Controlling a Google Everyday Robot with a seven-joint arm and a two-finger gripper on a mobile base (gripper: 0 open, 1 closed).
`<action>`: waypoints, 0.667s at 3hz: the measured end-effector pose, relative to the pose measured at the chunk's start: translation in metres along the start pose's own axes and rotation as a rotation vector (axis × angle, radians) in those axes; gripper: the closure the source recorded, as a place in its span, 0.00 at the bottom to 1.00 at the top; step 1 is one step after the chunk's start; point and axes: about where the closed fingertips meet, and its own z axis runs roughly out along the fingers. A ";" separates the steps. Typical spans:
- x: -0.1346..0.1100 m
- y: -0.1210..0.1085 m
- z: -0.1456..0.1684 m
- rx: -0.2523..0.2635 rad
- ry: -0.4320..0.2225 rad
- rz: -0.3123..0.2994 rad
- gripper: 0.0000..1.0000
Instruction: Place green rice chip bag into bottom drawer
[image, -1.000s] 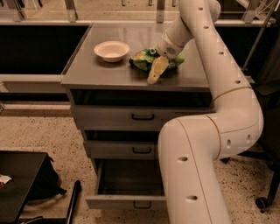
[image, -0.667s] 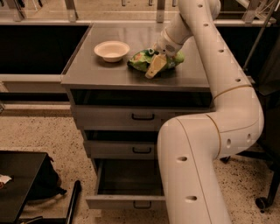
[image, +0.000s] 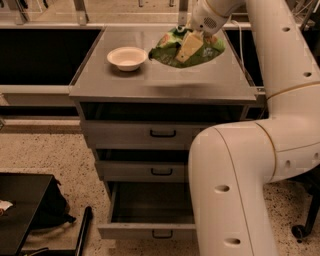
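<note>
The green rice chip bag is crinkled and hangs a little above the grey cabinet top, which shows a soft shadow under it. My gripper reaches down from the top right and is shut on the bag's upper middle, one cream finger lying across its front. The bottom drawer is pulled open and its dark inside is in view. My arm's large white link hides the drawers' right side.
A white bowl stands on the cabinet top, left of the bag. Of the two shallower drawers above the bottom one, the top one is shut and the middle one is partly open. A black table and a dark bag are on the floor at lower left. A chair wheel is at lower right.
The gripper has lifted the green bag off the cabinet top; before, the bag lay on the surface next to the bowl. The bowl and drawers have not moved.
</note>
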 end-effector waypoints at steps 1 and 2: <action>-0.006 0.016 -0.070 0.035 -0.015 0.037 1.00; 0.008 0.031 -0.131 0.074 -0.071 0.075 1.00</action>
